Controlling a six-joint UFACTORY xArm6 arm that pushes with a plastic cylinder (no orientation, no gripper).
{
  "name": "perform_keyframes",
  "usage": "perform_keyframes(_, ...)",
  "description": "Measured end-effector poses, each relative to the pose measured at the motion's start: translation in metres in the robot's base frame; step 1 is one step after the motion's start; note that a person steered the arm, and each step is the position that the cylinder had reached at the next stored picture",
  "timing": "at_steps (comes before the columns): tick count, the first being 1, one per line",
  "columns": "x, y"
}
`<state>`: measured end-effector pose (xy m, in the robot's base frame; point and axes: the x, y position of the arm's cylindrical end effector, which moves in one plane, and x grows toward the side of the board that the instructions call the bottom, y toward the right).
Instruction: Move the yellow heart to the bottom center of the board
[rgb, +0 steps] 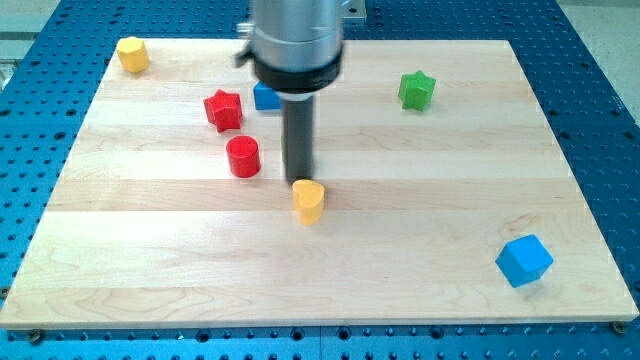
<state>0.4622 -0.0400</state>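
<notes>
The yellow heart lies near the middle of the wooden board. My tip stands just above it in the view, touching or almost touching its top-left edge. The rod rises from there to the arm's grey and black housing at the view's top. A red cylinder stands to the left of the tip.
A red star and a partly hidden blue block sit at the upper left of the rod. A yellow block is at the top left corner, a green star at the upper right, a blue cube at the lower right.
</notes>
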Motion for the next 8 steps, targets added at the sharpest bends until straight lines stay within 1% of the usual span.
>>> perform_keyframes(1,0.037,-0.011)
perform_keyframes(2,0.037,0.004)
perform_keyframes(3,0.0,0.033)
perform_keyframes(4,0.006,0.073)
perform_keyframes(5,0.016,0.087)
perform_keyframes(6,0.043,0.081)
perform_keyframes(7,0.071,0.06)
perform_keyframes(8,0.082,0.059)
